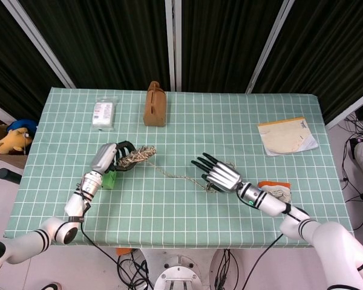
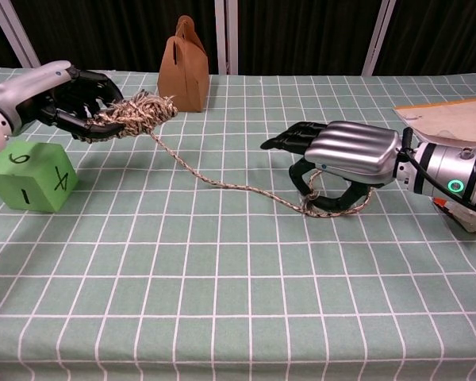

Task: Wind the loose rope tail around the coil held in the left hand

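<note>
The left hand (image 2: 59, 95) holds the coil (image 2: 140, 111); the right hand (image 2: 345, 159) fingers seemingly hook the rope tail (image 2: 222, 184).

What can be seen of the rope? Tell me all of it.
The rope is a thin, tan-and-white braided cord, fuzzy where wound. One end is a short coil held off the table in the left hand. From it the loose tail sags onto the green checked cloth and runs to the right hand, ending in a small loop under its fingers.
</note>
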